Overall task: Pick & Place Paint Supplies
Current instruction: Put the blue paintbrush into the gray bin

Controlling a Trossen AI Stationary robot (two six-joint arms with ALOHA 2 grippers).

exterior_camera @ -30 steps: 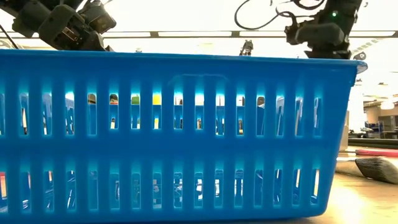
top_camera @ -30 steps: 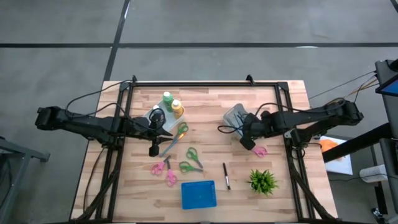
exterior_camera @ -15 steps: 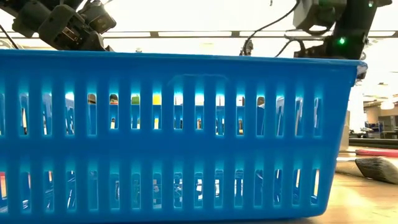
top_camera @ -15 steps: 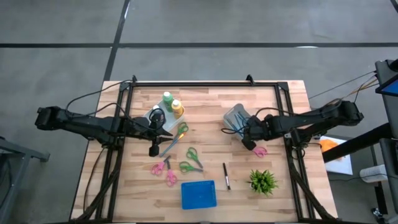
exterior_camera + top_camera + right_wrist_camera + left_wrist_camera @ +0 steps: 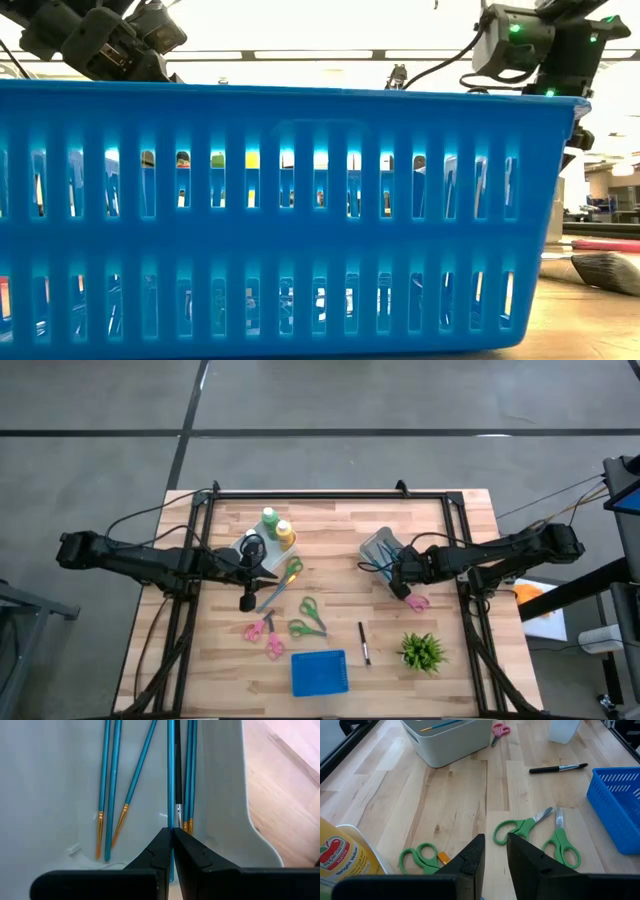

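Several blue-handled brushes (image 5: 112, 785) lie lengthwise inside the pale grey bin (image 5: 380, 547) on the right half of the table (image 5: 340, 520), and the right gripper (image 5: 403, 573) is down in that bin with them. Its wrist camera shows the two dark fingers (image 5: 157, 852) pressed together on one blue brush (image 5: 171, 775), with a dark-handled one just beside it and more blue ones on either side. A pink pair of scissors (image 5: 418, 602) lies on the wood just beside that gripper.

Across the table, the left gripper (image 5: 248, 598) hangs over the wood near the green-handled scissors (image 5: 290, 572), its fingers a little apart and holding nothing. The green bottle (image 5: 269, 520) and the yellow-orange bottle (image 5: 285, 534) stand touching at the back left. Green scissors (image 5: 520, 827) lie ahead of the left gripper. One dark brush (image 5: 364, 643) lies alone between the blue basket (image 5: 319, 672) and the potted plant (image 5: 422, 651).
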